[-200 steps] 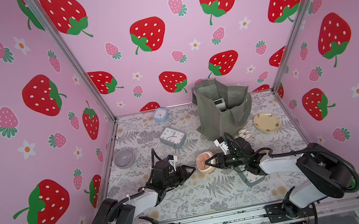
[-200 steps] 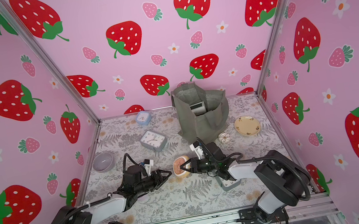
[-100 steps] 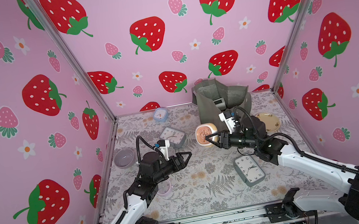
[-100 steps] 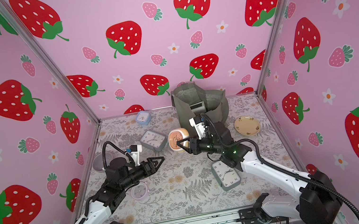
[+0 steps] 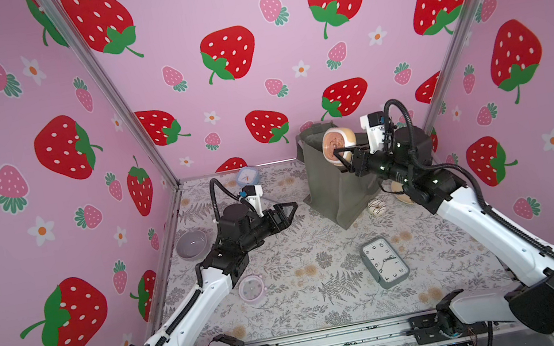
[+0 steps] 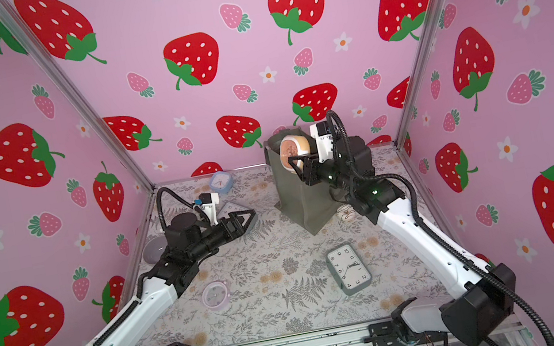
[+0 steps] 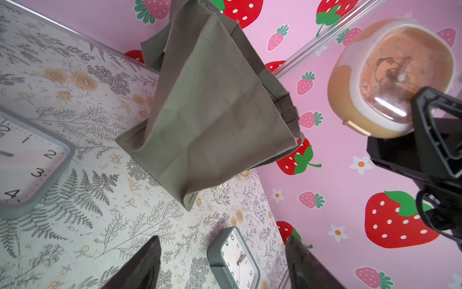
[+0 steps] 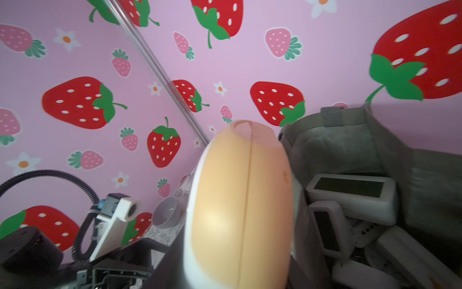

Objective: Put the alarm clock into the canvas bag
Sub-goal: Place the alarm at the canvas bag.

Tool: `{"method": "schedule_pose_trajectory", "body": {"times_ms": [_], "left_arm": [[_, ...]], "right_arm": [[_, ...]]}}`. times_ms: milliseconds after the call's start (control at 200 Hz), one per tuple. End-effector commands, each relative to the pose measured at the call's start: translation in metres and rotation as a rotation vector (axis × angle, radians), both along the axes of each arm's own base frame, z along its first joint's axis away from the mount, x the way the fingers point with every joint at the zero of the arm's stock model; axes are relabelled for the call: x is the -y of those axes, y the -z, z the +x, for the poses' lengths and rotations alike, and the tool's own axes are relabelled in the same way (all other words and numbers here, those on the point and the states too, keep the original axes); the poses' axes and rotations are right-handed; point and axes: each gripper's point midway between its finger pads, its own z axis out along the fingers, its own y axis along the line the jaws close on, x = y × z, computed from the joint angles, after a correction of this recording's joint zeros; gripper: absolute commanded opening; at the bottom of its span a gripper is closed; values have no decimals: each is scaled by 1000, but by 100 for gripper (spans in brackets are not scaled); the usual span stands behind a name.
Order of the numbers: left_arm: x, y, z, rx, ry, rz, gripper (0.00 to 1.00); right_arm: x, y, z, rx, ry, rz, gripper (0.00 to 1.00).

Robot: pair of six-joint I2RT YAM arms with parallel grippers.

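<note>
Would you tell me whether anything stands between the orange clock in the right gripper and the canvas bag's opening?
Nothing visible does. The right gripper holds the orange alarm clock right at the rim of the canvas bag, whose mouth gapes open. Several digital clocks lie inside, low down, seemingly leaving room above them.

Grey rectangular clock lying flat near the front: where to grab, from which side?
Straight down from above, pinching the grey clock across its two long edges, the narrower span. It lies flat, face up on the table, so only its rim offers a hold.
</note>
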Motion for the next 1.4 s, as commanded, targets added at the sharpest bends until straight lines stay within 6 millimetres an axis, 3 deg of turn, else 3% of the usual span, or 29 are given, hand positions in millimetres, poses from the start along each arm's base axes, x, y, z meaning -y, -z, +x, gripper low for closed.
{"method": "schedule_pose_trajectory", "body": {"times_ms": [0,160,425,645,846,1396], "left_arm": [[2,-28,25,109,-25,35,80],[12,-30,53,161,-6,103,82],[15,-34,83,249,2,144,83],[12,-28,102,234,3,117,83],[19,-21,110,241,52,120,83],[15,-11,117,231,47,142,83]], "right_arm": [[15,12,28,-15,55,-80,38],[16,28,62,-48,79,-131,38],[6,78,109,-177,96,-224,38],[-10,117,126,-299,22,-291,38],[-19,147,129,-369,-50,-348,39],[-13,241,96,-565,-131,-403,39]]}}
